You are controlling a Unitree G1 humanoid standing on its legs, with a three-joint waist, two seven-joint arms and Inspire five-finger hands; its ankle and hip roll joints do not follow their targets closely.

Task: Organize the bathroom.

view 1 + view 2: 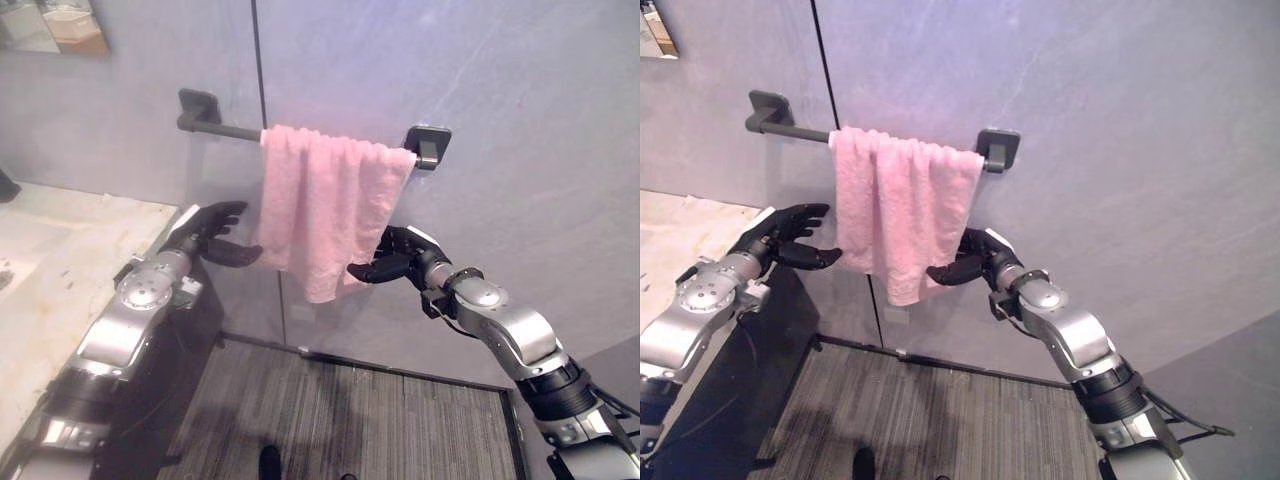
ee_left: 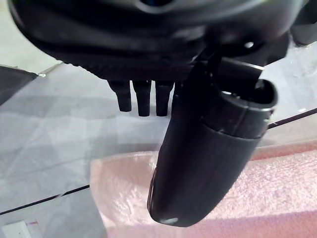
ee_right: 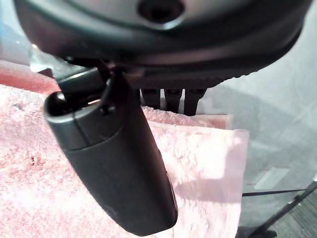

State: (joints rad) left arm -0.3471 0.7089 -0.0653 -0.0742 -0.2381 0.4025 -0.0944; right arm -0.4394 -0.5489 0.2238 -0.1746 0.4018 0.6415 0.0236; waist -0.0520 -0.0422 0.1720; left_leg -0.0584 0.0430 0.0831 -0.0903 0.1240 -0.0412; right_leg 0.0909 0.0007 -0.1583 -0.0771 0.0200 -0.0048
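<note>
Both hands (image 1: 212,237) (image 1: 392,260) flank towel (image 1: 320,205) — apart.

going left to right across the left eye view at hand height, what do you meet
countertop → left hand → pink towel hanging from the towel bar → right hand → bare grey wall

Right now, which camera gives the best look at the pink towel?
The left eye view: the whole pink towel hangs over the towel bar. The right eye view shows much the same; both wrist views catch only close patches of it.
</note>
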